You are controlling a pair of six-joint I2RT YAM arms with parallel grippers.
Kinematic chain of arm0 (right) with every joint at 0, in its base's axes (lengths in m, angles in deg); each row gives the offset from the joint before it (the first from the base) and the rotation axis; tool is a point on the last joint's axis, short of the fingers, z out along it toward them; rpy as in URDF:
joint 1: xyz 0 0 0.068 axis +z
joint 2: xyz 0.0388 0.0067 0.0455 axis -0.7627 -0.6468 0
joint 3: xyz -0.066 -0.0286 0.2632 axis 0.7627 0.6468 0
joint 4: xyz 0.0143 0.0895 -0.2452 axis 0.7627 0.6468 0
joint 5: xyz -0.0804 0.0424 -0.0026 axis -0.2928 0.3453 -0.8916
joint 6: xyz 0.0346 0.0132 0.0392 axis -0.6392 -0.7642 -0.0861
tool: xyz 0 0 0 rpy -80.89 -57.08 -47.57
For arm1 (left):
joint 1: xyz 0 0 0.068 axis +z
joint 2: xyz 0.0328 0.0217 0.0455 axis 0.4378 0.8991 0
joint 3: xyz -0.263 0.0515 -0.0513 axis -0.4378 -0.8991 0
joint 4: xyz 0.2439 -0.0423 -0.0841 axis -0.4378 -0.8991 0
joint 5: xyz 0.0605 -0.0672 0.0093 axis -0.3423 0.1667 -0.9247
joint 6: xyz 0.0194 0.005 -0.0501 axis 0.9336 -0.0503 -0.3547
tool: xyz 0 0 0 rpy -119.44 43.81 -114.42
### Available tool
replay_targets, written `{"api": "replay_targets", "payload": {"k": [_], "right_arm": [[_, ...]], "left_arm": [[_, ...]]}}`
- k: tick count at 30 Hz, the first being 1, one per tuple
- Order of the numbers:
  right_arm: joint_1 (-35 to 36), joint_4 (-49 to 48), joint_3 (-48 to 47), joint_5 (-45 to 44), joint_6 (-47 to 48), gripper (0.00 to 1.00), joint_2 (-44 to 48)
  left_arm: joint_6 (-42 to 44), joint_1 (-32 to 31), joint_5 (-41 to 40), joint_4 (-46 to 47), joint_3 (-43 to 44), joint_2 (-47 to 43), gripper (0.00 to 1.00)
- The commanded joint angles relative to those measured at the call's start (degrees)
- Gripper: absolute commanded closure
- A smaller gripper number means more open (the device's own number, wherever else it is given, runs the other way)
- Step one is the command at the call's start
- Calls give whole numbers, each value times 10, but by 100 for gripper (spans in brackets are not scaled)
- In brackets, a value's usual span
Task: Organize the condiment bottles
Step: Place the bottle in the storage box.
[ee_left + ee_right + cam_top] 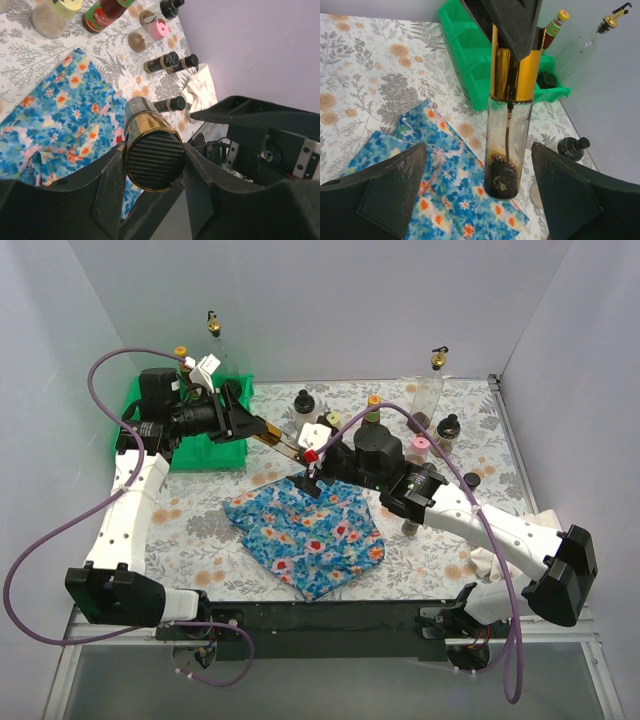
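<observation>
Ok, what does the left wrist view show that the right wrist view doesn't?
Only left wrist: the gold cap's ribbed end, the pink-lidded jar, a pale-lidded spice shaker and the white rag. Only right wrist: the green tray, a spouted clear bottle, dark dregs at the held bottle's base. Both: the gold-topped bottle in the left fingers, and the blue cloth.

Top edge cuts off the red-labelled sauce bottle (pixel 102 12).

The blue floral cloth (pixel 310 535) covered the middle of the tabletop (pixel 190 530). The condiment bottles (pixel 447 428) crowded the far centre-right and the green tray (pixel 470 70) blocked the far left. The gold-topped bottle (pixel 509 130), clamped in the left gripper (pixel 154 165), barred the centre. The near-left tabletop lay bare.
</observation>
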Motion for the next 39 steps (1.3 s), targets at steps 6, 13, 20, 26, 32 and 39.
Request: {"api": "replay_targets", "payload": {"k": [6, 13, 20, 26, 32, 39], "right_arm": [[5, -42, -36, -16, 64, 8, -46], [15, -87, -51, -68, 46, 51, -68], [33, -147, -50, -82, -14, 99, -87], [38, -172, -51, -102, -52, 99, -94], [38, -211, -34, -154, -89, 99, -85], [38, -239, -15, -169, -132, 99, -78]], "left_arm": [[-9, -14, 90, 31, 1, -28, 100], [-37, -15, 94, 53, -10, -31, 100], [-96, -15, 83, 100, -13, -36, 89], [-138, -15, 61, 132, -26, -42, 75], [-147, -15, 29, 138, -29, -44, 51], [-160, -15, -10, 180, -46, -59, 33]]}}
